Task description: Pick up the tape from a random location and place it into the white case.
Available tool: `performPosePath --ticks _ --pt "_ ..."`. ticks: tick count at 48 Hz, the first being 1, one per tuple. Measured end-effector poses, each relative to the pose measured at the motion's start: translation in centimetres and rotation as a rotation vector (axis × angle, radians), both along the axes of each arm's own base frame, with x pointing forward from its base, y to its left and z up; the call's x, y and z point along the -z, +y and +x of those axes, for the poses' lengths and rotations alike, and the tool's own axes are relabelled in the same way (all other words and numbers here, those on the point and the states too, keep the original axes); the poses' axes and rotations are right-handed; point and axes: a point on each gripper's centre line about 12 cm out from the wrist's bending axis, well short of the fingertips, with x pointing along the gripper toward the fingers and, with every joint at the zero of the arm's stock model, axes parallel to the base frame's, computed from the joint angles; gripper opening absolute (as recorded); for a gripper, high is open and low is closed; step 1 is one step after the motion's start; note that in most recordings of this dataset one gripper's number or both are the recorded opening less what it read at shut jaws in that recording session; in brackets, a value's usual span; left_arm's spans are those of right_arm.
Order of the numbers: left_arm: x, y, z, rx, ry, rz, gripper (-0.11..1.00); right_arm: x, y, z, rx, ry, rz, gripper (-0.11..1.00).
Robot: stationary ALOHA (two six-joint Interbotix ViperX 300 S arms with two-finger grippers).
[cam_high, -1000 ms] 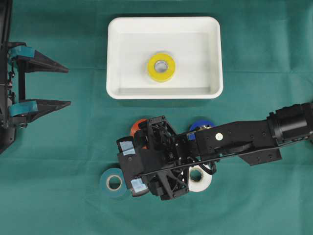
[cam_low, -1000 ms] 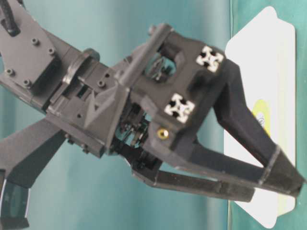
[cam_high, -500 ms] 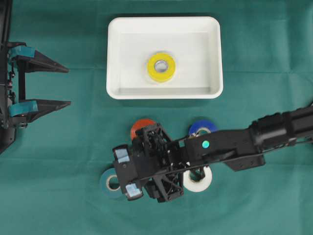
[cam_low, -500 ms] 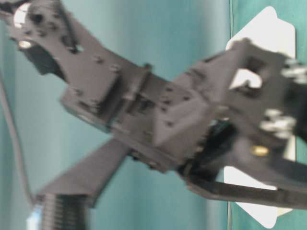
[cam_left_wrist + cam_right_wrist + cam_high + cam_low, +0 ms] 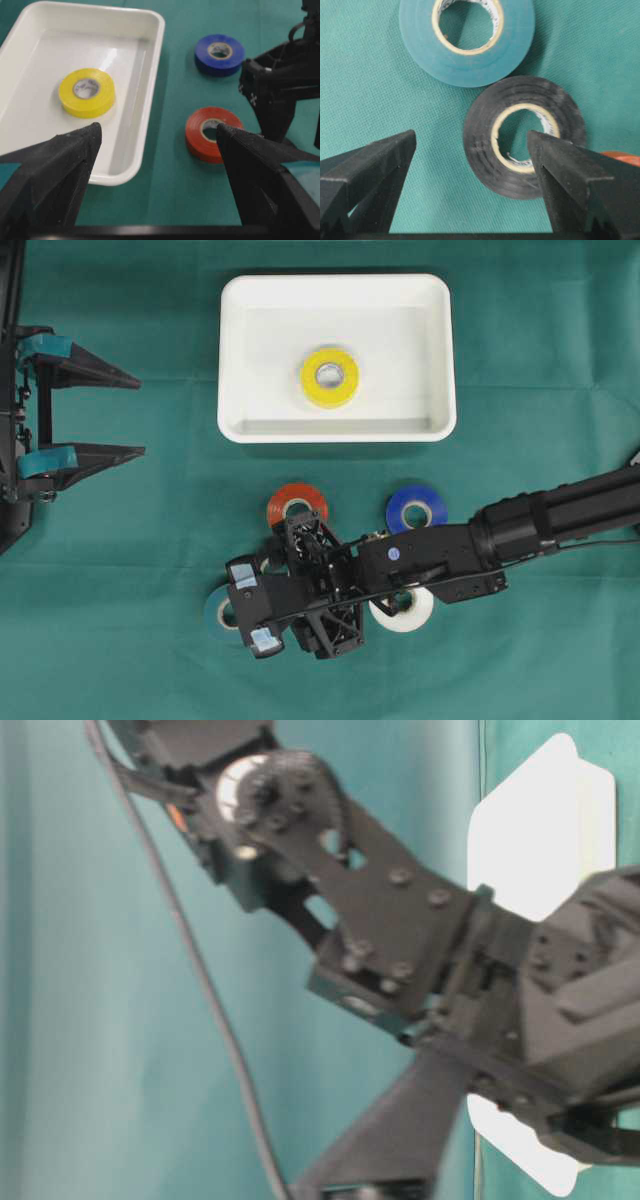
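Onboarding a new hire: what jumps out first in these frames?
The right gripper hangs open low over a black tape roll, beside a teal roll on the green cloth. Up top, the white case already holds a yellow roll.

Six tape rolls: yellow roll [image 5: 330,377], red roll [image 5: 297,502], blue roll [image 5: 417,508], white roll [image 5: 405,611], teal roll [image 5: 466,37], black roll [image 5: 522,135]. One white case [image 5: 336,296]. Two robot arms.
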Motion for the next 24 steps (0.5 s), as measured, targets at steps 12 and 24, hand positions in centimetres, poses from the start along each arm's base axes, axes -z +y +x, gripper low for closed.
performPosePath --ticks 12,24 --pt "0.0 0.0 0.0 0.000 0.000 0.000 0.96 0.9 0.0 0.3 0.002 -0.007 0.003 0.90" --pt "0.0 0.0 0.0 0.000 0.000 0.000 0.96 1.0 -0.1 0.3 0.004 -0.011 0.005 0.90"
